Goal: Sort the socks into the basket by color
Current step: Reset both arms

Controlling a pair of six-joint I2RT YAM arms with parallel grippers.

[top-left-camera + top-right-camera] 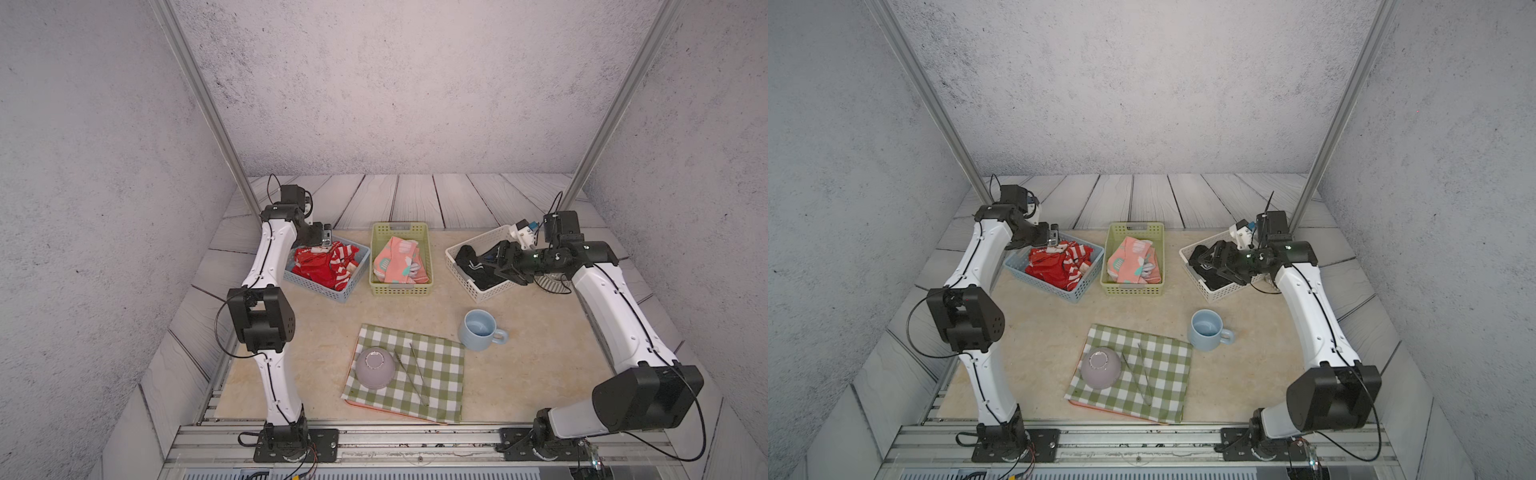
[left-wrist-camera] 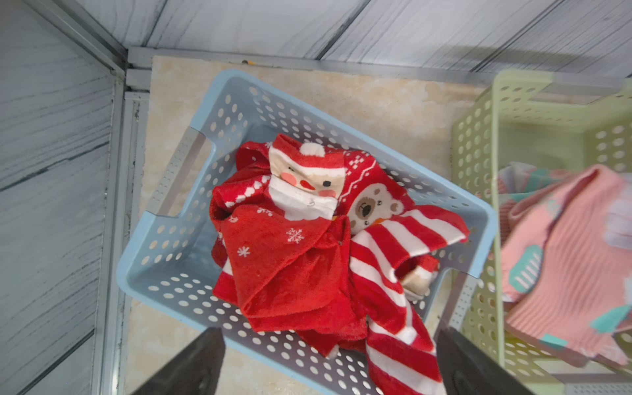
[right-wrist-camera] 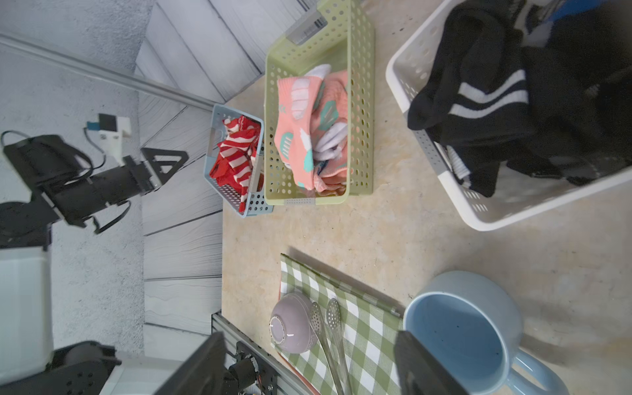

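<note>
Red Christmas socks (image 2: 290, 256) lie heaped in the blue basket (image 2: 171, 219) at the back left. My left gripper (image 2: 330, 333) hovers just above them, open, with nothing between its fingers; in a top view it (image 1: 326, 239) sits over the basket's far corner. Pink socks (image 1: 399, 262) with teal patches fill the green basket (image 1: 401, 289) in the middle. Black socks (image 3: 478, 102), one white-striped, lie in the white basket (image 3: 513, 219) at the back right. Over that basket my right gripper (image 1: 507, 264) stands open and empty, jaws wide in the right wrist view (image 3: 309, 338).
A green-and-white checked cloth (image 1: 436, 374) lies near the front, bearing an upturned purple bowl (image 1: 375, 368) and metal tongs (image 1: 415, 374). A pale blue mug (image 1: 478, 330) stands beside the cloth. Metal frame posts rise at both back corners.
</note>
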